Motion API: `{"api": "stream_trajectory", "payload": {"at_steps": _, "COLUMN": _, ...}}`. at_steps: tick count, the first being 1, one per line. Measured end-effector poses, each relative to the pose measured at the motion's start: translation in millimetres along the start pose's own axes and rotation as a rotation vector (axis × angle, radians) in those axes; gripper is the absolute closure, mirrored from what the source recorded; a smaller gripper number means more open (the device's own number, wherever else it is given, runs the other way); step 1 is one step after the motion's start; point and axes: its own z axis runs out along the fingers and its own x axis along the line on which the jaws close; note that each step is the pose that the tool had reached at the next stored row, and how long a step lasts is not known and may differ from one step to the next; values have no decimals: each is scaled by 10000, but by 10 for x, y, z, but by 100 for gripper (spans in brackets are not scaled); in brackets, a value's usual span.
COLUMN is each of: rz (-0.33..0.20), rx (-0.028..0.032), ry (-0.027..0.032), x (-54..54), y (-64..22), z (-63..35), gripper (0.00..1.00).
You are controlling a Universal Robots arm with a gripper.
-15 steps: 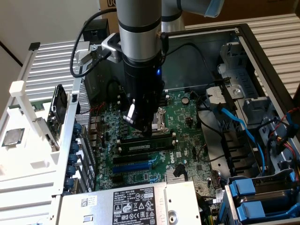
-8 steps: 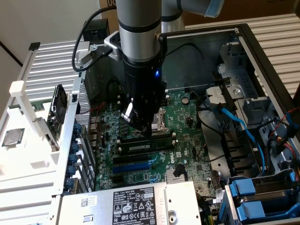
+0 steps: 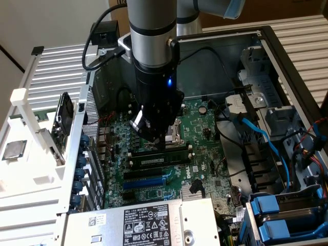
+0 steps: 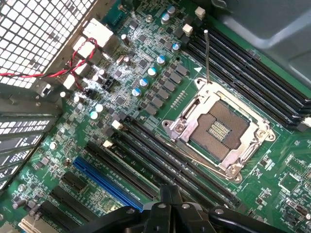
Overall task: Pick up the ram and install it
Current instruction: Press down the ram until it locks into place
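My pincer was clenched and empty — pressing down on the ram, which lay seated in the slot just beside the processor socket.

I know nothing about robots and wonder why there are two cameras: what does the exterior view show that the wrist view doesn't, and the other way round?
Exterior view: the grey robot arm, the long dark-green ram stick with a pale label just under the black gripper, bright blue cables, and a square silver processor chip at the exterior view's left.
Wrist view: the pin grid inside the open metal-framed processor socket, and thin red-and-black wires.
Both: the green motherboard, a long blue slot, and the shut gripper.
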Motion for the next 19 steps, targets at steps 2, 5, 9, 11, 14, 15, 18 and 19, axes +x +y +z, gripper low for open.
{"api": "stream_trajectory", "payload": {"at_steps": 2, "rz": 306, "rx": -10, "ry": 2, "x": 0, "y": 0, "z": 0, "gripper": 89}}
{"api": "stream_trajectory", "payload": {"at_steps": 5, "rz": 736, "rx": -22, "ry": 7, "x": 0, "y": 0, "z": 0, "gripper": 89}}
{"api": "stream_trajectory", "payload": {"at_steps": 9, "rz": 1307, "rx": -40, "ry": 13, "x": 0, "y": 0, "z": 1, "gripper": 89}}
{"api": "stream_trajectory", "payload": {"at_steps": 11, "rz": 1577, "rx": -48, "ry": 15, "x": 0, "y": 0, "z": 1, "gripper": 89}}
{"api": "stream_trajectory", "payload": {"at_steps": 14, "rz": 1975, "rx": -60, "ry": 19, "x": 0, "y": 0, "z": 1, "gripper": 89}}
{"api": "stream_trajectory", "payload": {"at_steps": 15, "rz": 2110, "rx": -64, "ry": 20, "x": 0, "y": 0, "z": 1, "gripper": 89}}
{"api": "stream_trajectory", "payload": {"at_steps": 18, "rz": 2509, "rx": -76, "ry": 24, "x": 0, "y": 0, "z": 2, "gripper": 89}}
{"api": "stream_trajectory", "payload": {"at_steps": 19, "rz": 2655, "rx": -81, "ry": 26, "x": 0, "y": 0, "z": 2, "gripper": 89}}
